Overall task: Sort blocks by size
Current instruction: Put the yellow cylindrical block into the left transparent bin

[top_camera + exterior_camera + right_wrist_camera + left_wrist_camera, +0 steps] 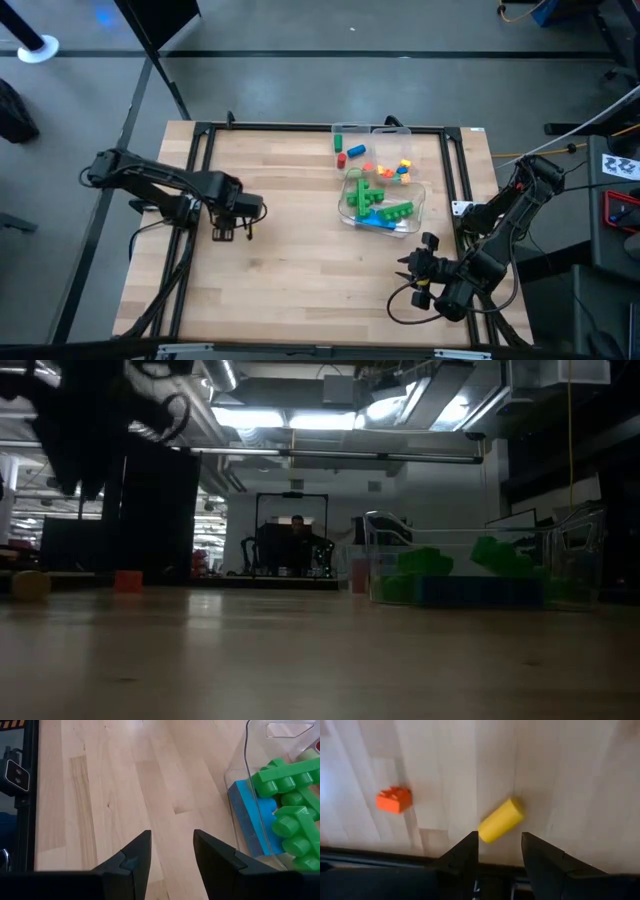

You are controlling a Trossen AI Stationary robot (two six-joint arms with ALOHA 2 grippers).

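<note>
My left gripper point(500, 851) and right gripper point(172, 851): both parted, empty. Smooth yellow cylinder point(501, 820) lies just beyond left fingertips; studded orange brick point(394, 799) mid-left. Green bars point(290, 772), partly cropped, in clear tray point(245, 755), upper right

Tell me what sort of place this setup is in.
Probably a robotics lab or workshop. A wooden table framed in black rails carries two robot arms, toy blocks fill a clear tray, and beyond it a big hall with ceiling strip lights holds another metal rig.
</note>
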